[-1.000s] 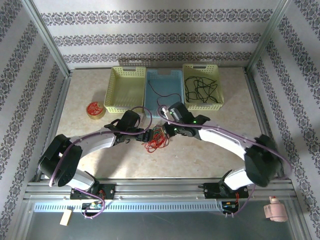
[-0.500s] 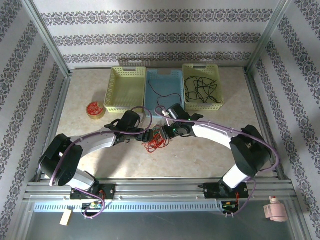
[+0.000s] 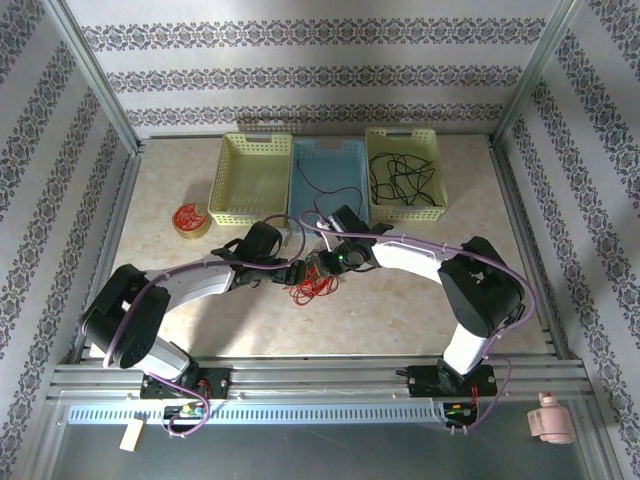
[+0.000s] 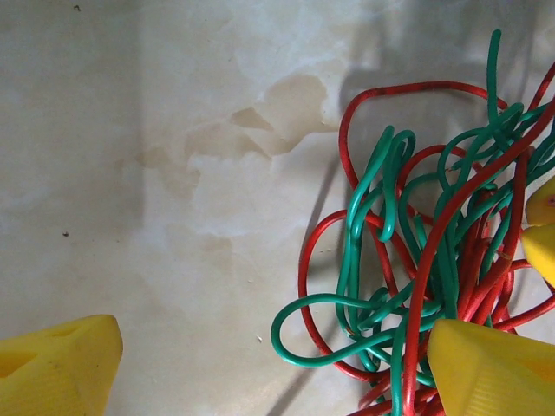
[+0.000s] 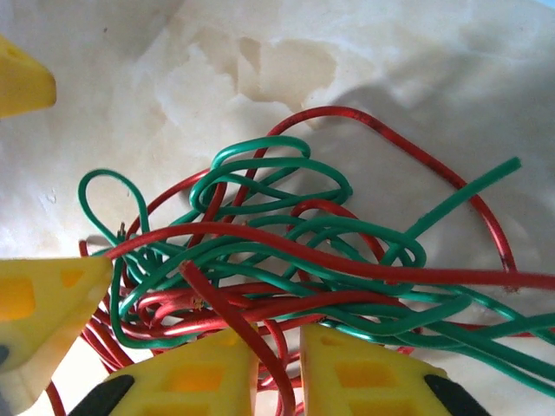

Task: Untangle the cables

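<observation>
Your left hand stands spread, one finger against the thin red-and-green wire tangle, likely steadying it; your right hand is closing on one red strand.

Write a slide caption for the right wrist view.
Right gripper closing on one red cable in a red-and-green tangle.

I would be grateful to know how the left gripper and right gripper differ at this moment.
The left gripper stands wide open; the right gripper is almost closed. The left gripper straddles part of the red-and-green tangle without pinching it; the right gripper has a red strand between its fingers. Both have yellow fingers.
</observation>
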Robot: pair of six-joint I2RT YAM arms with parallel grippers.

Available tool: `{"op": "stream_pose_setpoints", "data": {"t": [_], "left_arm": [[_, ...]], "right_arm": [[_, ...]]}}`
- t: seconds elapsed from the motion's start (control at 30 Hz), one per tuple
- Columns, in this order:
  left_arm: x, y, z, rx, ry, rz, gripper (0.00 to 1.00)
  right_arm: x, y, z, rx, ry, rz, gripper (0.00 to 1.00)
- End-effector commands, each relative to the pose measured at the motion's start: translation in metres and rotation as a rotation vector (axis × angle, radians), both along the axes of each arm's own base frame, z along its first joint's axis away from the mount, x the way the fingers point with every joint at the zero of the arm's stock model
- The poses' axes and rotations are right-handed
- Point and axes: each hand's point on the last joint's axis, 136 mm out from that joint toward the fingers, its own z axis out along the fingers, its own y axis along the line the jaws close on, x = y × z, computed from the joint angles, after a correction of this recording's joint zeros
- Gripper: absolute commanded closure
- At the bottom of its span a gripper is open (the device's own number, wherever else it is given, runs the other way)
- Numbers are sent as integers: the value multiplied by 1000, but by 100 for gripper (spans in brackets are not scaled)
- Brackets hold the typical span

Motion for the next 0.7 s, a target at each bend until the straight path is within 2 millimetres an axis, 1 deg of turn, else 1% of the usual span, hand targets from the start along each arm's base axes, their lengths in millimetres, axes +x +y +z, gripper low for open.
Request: {"op": "stream_pose_setpoints", "data": {"t": [0.0, 0.07, 0.13, 0.23, 0.3, 0.43, 0.57, 0.63, 0.67], "left_arm": [[1, -4, 5, 5, -3, -21, 8], [0, -5, 5, 8, -3, -27, 8], [-2, -5, 5, 8, -1, -34, 8], [-3, -6, 5, 2, 2, -38, 7], [-3, -7, 6, -5, -2, -37, 6], [-1, -8, 8, -9, -5, -35, 6], [0, -9, 15, -21, -22, -35, 6], [0, -10, 20, -39, -32, -33, 4], [0, -11, 23, -54, -40, -34, 4]], "right_arm": [[1, 7, 19, 35, -46, 17, 92], [2, 3, 36, 48, -99, 13, 96], [3, -1, 62, 76, -166, 11, 99], [5, -7, 99, 117, -259, -4, 100], [7, -11, 119, 138, -309, -20, 100], [10, -16, 151, 165, -389, -36, 100], [11, -18, 182, 189, -474, -40, 100], [8, -18, 195, 184, -521, -15, 100], [7, -19, 197, 170, -537, -6, 100]]}}
